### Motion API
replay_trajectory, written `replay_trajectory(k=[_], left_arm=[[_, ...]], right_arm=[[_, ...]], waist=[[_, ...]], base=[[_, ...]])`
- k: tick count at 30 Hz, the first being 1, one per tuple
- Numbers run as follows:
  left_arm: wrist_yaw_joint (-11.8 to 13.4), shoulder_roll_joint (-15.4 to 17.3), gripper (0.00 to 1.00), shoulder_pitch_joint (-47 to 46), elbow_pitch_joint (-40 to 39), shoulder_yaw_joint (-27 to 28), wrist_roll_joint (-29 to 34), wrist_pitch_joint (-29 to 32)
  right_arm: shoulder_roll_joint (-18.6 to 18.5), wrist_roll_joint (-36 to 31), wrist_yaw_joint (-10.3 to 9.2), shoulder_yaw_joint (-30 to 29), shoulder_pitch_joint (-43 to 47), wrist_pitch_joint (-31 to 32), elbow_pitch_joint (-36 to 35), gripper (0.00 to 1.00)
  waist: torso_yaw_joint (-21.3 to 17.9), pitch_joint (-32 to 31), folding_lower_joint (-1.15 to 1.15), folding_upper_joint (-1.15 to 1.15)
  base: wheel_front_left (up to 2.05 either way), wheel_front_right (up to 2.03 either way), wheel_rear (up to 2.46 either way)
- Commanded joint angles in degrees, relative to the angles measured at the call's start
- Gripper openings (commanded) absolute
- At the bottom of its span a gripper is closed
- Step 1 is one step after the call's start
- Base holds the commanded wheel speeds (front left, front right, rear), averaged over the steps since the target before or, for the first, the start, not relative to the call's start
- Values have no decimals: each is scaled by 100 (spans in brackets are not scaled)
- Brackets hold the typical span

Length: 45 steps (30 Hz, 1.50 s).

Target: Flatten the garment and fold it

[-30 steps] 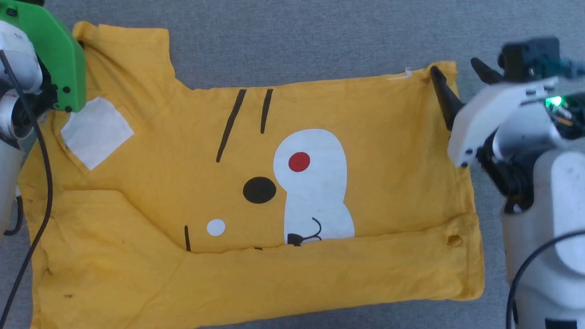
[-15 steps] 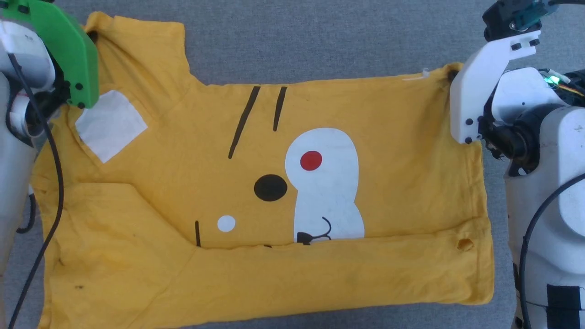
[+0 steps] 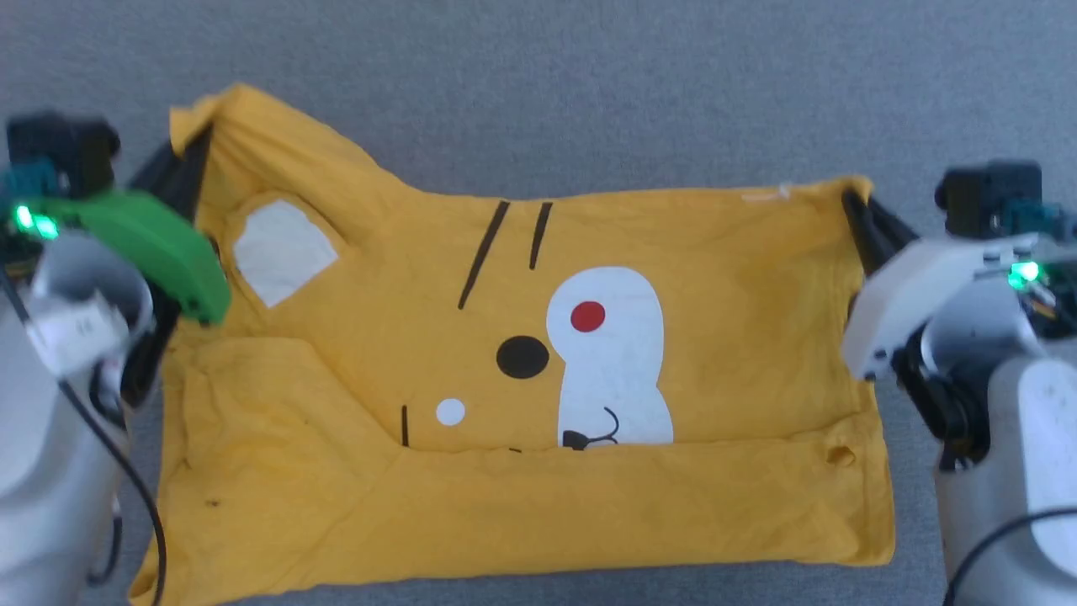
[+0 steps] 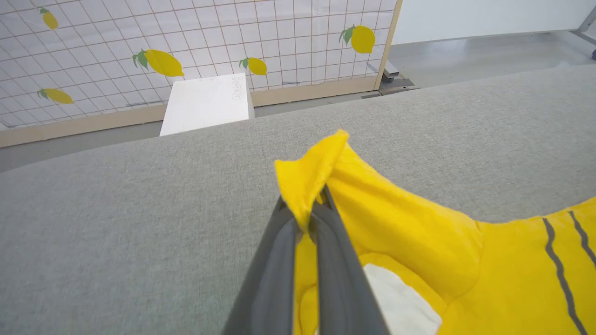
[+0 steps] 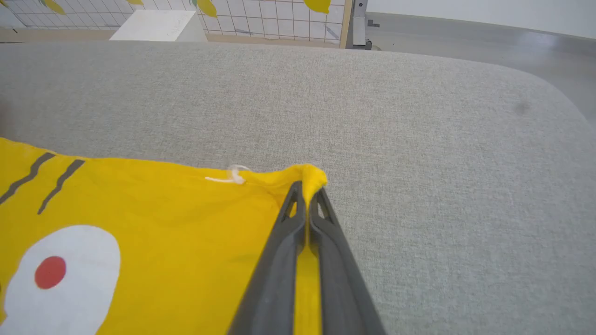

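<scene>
The left gripper (image 4: 305, 216) pinches the garment's (image 3: 740, 353) sleeve tip, the right gripper (image 5: 306, 195) its hem corner. Both are clamped tight, likely to fold that edge over.

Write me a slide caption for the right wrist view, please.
Right pincer pinching a corner of the garment over the grey surface.

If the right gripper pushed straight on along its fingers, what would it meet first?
The right gripper, shut on a corner of the garment, points out over the bare grey fabric surface. It seems to angle slightly downward, so it would probably meet that surface just past the corner, though depth is hard to judge.
</scene>
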Motion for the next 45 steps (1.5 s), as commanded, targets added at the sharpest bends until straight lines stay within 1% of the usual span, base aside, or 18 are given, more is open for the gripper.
replay_trajectory(k=[1,2,3,6,10,13,17,20,25,26,27,28,31,36,38,41,45], left_arm=[[104,11,0,365,-152,75,-79,-121],[164,32,0,586,-264,114,-113,-178],[341,61,0,1123,-513,228,-227,-277],[591,122,0,1970,-877,407,-428,-359],[751,82,0,2872,-1248,468,-678,-381],[774,2,0,3309,-1342,428,-826,-384],[753,-161,0,3695,-1267,328,-995,-399],[697,-279,0,3868,-1125,207,-1090,-361],[513,-441,0,3936,-687,-69,-1160,-235],[498,-524,20,3902,-499,-124,-1163,-255],[503,-552,96,3878,-458,-124,-1149,-305],[516,-589,100,3859,-438,-107,-1152,-361],[521,-674,100,3822,-421,-73,-1144,-548],[658,-864,100,3824,-553,141,-1235,-927],[701,-902,100,3808,-687,214,-1183,-1154],[793,-912,100,3713,-852,315,-945,-1606],[886,-951,100,3525,-949,452,-572,-1961]], right_arm=[[2,75,-9,-50,236,-141,-69,0],[5,100,-9,-74,375,-200,-100,0],[22,140,-9,-157,673,-300,-158,0],[51,201,-9,-238,1088,-291,-209,0],[56,193,-9,-340,1540,-83,-256,0],[9,169,-9,-415,1837,194,-302,0],[-106,124,-9,-382,2212,737,-353,0],[-180,115,-9,-305,2375,1040,-310,0],[-223,87,-9,-149,2424,1386,-105,0],[-185,90,-9,-138,2387,1379,-72,41],[-153,130,-9,-152,2384,1368,-74,100],[-128,162,-9,-177,2397,1380,-78,100],[-72,171,-9,-291,2507,1357,-209,100],[82,327,-9,-592,2794,985,-590,100],[119,423,-9,-687,2934,812,-761,100],[136,673,-9,-779,3095,391,-984,100],[139,1028,-9,-787,3144,-355,-1031,100]], waist=[[264,-584,0,0],[290,-662,0,0],[332,-840,0,0],[381,-1029,0,0],[478,-1169,0,0],[557,-1214,0,0],[603,-1233,0,0],[606,-1227,0,0],[577,-1181,0,0],[578,-1172,0,0],[585,-1180,0,0],[595,-1194,0,0],[651,-1266,0,0],[728,-1420,0,0],[750,-1477,0,0],[777,-1544,0,0],[769,-1620,0,0]], base=[[0,0,0],[0,0,0],[0,0,0],[0,0,0],[0,0,0],[0,0,0],[0,0,0],[0,0,0],[0,0,0],[0,0,0],[0,0,0],[0,0,0],[0,0,0],[0,0,0],[0,0,0],[0,0,0],[0,0,0]])
